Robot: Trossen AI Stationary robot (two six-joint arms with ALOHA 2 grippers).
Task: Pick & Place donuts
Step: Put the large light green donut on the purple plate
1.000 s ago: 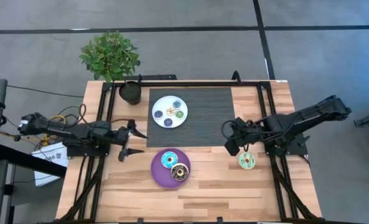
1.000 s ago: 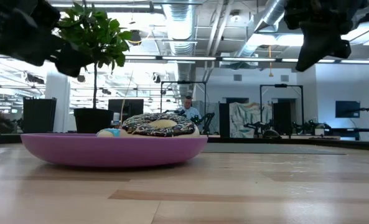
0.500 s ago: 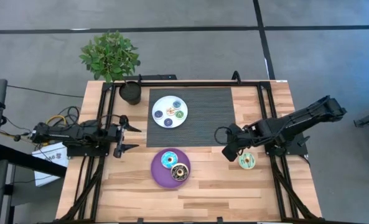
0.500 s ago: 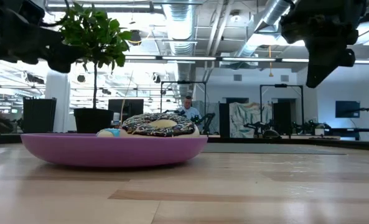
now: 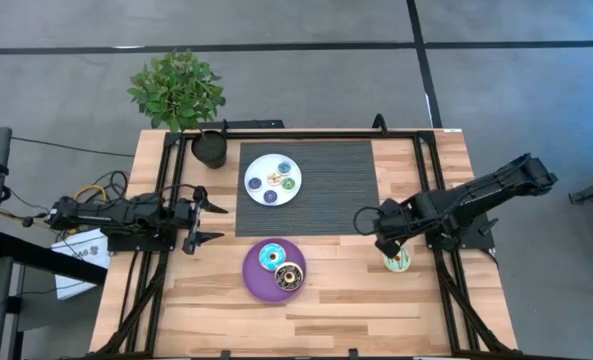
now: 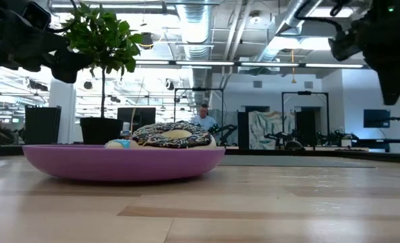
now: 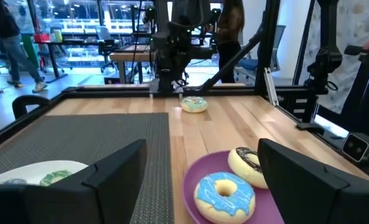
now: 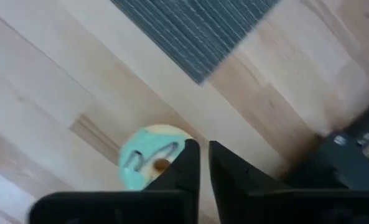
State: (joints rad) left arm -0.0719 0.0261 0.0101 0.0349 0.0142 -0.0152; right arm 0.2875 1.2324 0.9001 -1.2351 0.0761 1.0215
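Since a second ago, our right gripper [image 5: 384, 243] has swung over the green-iced donut [image 5: 397, 260] on bare wood, fingers nearly together. Two donuts sit on the purple plate [image 5: 256, 278]; left gripper [image 5: 208, 222] waits spread apart
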